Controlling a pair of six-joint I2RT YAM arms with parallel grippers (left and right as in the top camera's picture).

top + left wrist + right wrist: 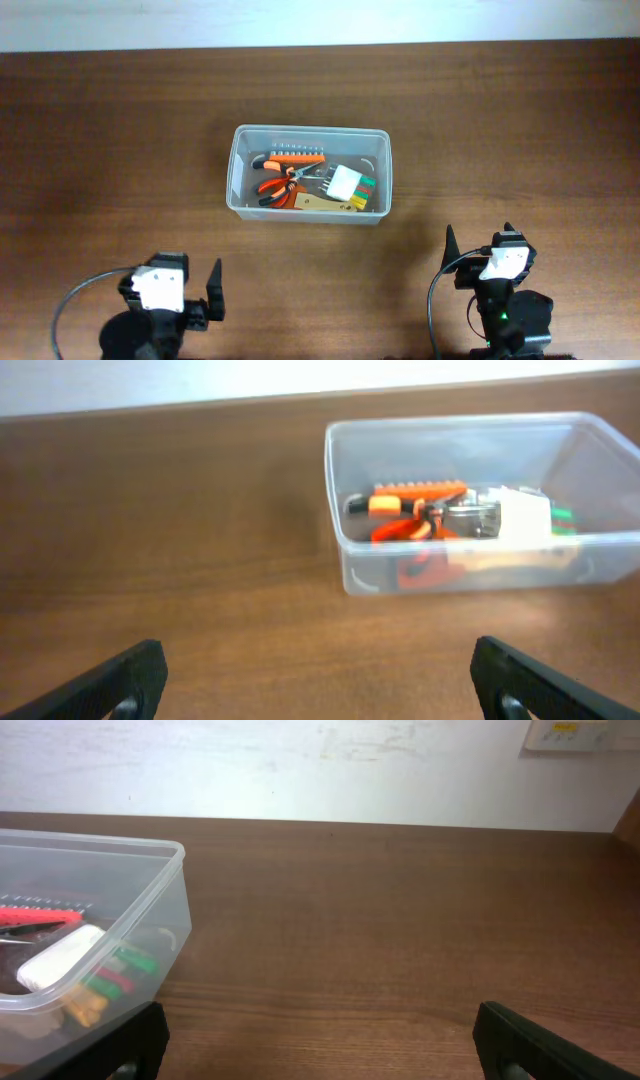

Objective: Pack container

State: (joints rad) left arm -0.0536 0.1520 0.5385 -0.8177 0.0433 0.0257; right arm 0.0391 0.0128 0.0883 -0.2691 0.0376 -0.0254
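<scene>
Just short of the container [310, 129], left gripper [318, 665] and right gripper [320, 1025] sit wide open; it's clear, round-cornered plastic. Only right wrist catches a wall panel [565, 732] beyond.

Clear, translucent plastic container [310, 128], rectangular with rounded corners and a rim; upright and open-topped; long sides parallel to the far edge of the table [120, 150]; near mid-table; holding orange-handled pliers [272, 188] among other small tools.

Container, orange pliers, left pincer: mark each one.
container [232, 175]: overhead view, on the rim of its left wall.
orange pliers [272, 188]: overhead view, on an orange handle.
left pincer [317, 650]: left wrist view, midway between its open fingertips.
</scene>
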